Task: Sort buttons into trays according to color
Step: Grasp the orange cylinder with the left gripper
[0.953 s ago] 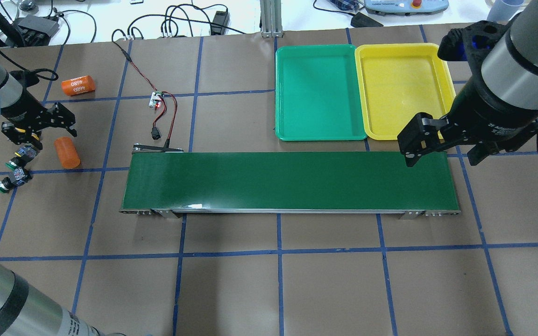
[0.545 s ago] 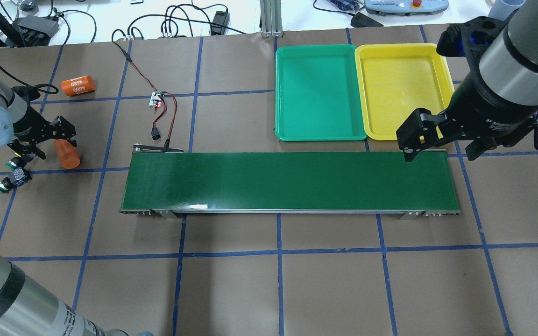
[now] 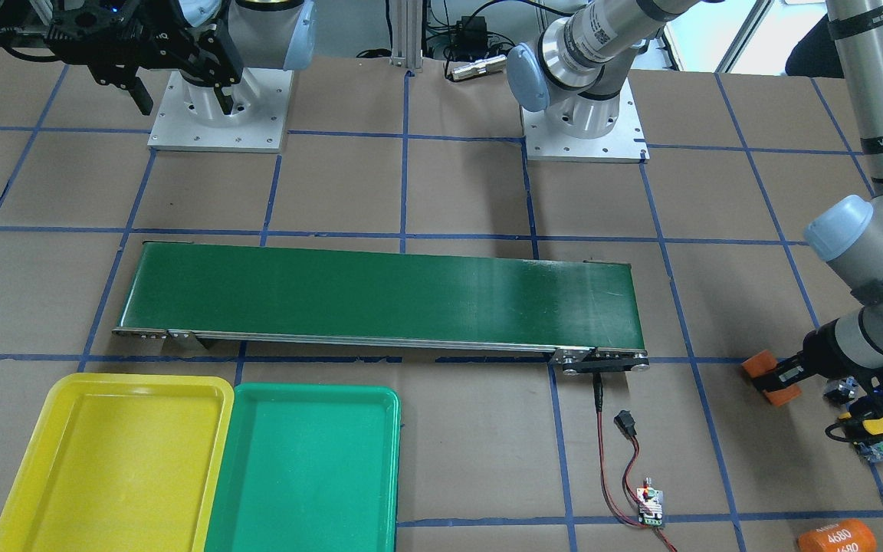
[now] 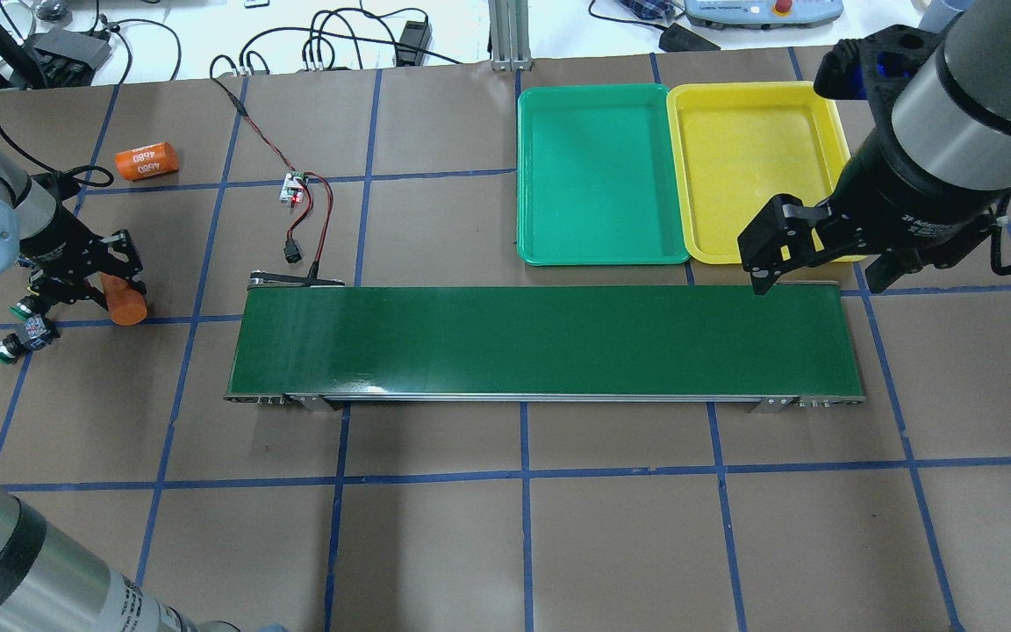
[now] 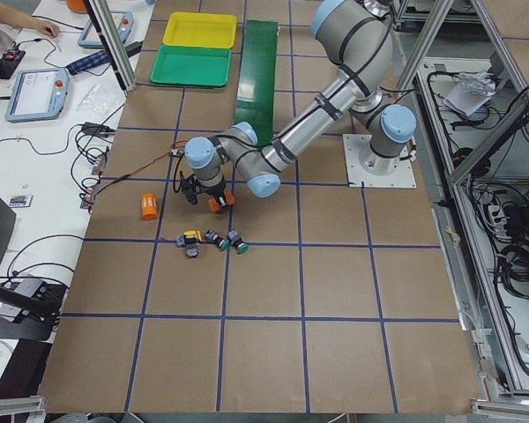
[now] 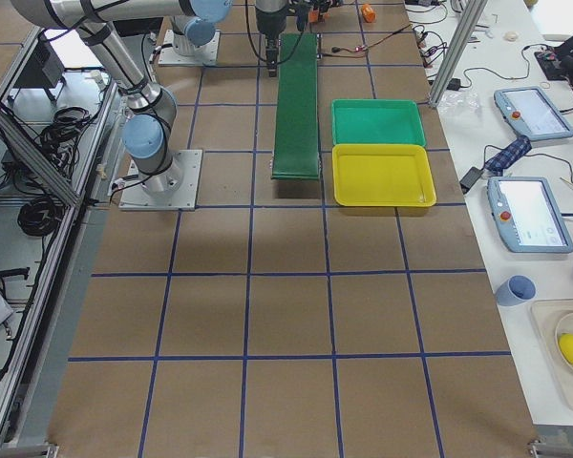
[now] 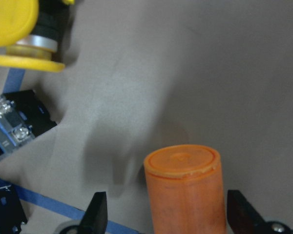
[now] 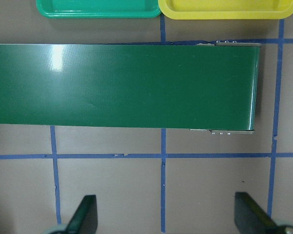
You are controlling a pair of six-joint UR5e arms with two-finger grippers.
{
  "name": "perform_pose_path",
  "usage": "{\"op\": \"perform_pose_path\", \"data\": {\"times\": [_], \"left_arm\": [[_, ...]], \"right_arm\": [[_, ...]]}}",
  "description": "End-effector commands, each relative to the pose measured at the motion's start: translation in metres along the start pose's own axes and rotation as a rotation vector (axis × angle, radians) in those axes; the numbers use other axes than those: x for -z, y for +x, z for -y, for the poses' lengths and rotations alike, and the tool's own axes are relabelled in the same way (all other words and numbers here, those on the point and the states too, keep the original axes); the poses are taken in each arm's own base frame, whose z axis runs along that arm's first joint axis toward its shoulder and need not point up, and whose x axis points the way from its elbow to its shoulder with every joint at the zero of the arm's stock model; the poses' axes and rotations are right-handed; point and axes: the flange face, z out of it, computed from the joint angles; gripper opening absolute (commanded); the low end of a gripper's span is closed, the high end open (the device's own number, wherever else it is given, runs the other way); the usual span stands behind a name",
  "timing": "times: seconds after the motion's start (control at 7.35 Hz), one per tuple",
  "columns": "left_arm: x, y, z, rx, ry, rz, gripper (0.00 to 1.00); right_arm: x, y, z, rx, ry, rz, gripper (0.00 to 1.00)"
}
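Buttons [image 5: 213,238] lie clustered on the brown surface [image 4: 523,527], at 8 o'clock of the left pincer [image 7: 163,217] seen from overhead. That pincer is closing, straddling an orange cylinder [image 7: 185,190]. The right pincer [image 8: 168,217], released, hangs near the conveyor belt's [image 4: 541,338] end, at 5 o'clock of the yellow tray [image 4: 751,158].

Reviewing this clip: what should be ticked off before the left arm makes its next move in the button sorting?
1. Left pincer lined up on a button: not ok; its closing fingers straddle the orange cylinder.
2. A button close by to retarget: ok; a yellow-capped button lies just beside it.
3. Fingers clear of the cylinder: not ok; they are closing on it.
4. Green tray and yellow tray free to receive: ok; both hold nothing.
5. Right pincer open and out of the way: ok; it hangs above the conveyor belt end nearest the trays.
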Motion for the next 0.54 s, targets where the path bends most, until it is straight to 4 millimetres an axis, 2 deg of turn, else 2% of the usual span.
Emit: {"op": "perform_pose_path", "data": {"times": [0.0, 0.14, 0.27, 0.41], "left_arm": [[0.046, 0.009, -0.048, 0.179, -0.135, -0.003, 0.0], [0.076, 0.021, -0.072, 0.248, -0.133, 0.006, 0.0], [0.088, 0.066, -0.105, 0.3, -0.15, 0.023, 0.0], [0.086, 0.104, -0.137, 0.386, -0.153, 0.048, 0.0]], "right_arm": [[-0.002, 0.0, 0.002, -0.001, -0.001, 0.003, 1.0], [-0.001, 0.0, 0.002, -0.001, -0.001, 0.001, 1.0], [-0.003, 0.0, 0.002, 0.0, -0.004, 0.003, 1.0], [-0.009, 0.0, 0.004, 0.001, -0.015, 0.003, 1.0]]}}
